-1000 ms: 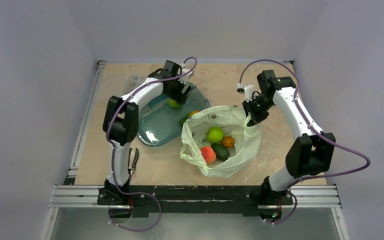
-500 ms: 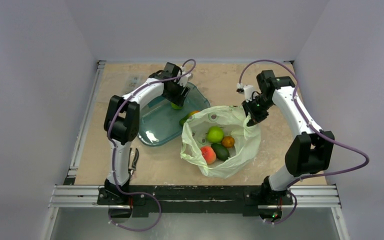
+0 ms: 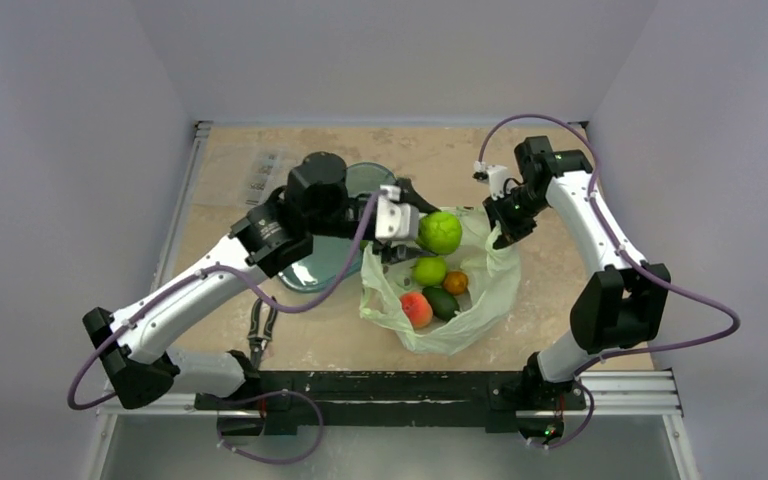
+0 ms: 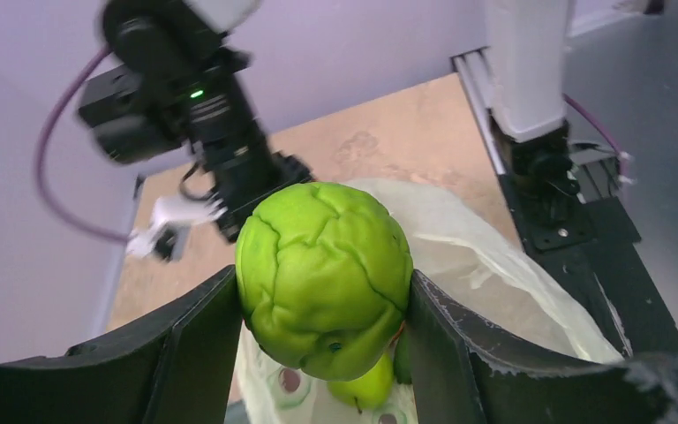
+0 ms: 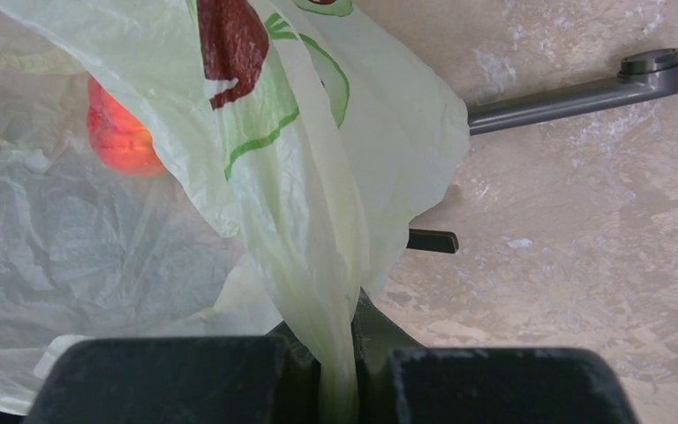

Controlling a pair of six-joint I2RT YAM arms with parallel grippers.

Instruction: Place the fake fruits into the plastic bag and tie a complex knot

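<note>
Left fingers (image 4: 199, 340) closed on a wrinkled lime-green plastic fruit (image 4: 322, 265), one finger on each flank at its widest part. The fruit hangs above the far rim of the thin, crinkly, pale green translucent plastic bag (image 3: 480, 300), over the open mouth and not yet inside.

Right fingers (image 5: 168, 380) pinch a gathered strip of the bag's far-right rim and hold it up, so the mouth gapes towards the left arm.

Inside the bag, on the beige worktop (image 3: 440, 160): a smooth green apple (image 3: 429, 271), a small orange fruit (image 3: 456, 283), a dark green avocado (image 3: 442, 303) and an orange-red peach (image 3: 416, 309), all close together.

Translucent teal plastic tub (image 3: 310, 265) lies left of the bag, mostly hidden under the left arm. We cannot tell what remains in it.

Handling, as we judge it:
- The fruit looks light, hollow and rigid. Its creased skin gives the fingers purchase, but the round form could roll out of an off-centre hold. The present hold across the middle looks sound.
- The bag film is limp, slippery and easily torn. It keeps no shape unless lifted.
- For the knot we expect to take hold at the rim, gathering opposite sides into bunched strips, never a single layer of film.
</note>
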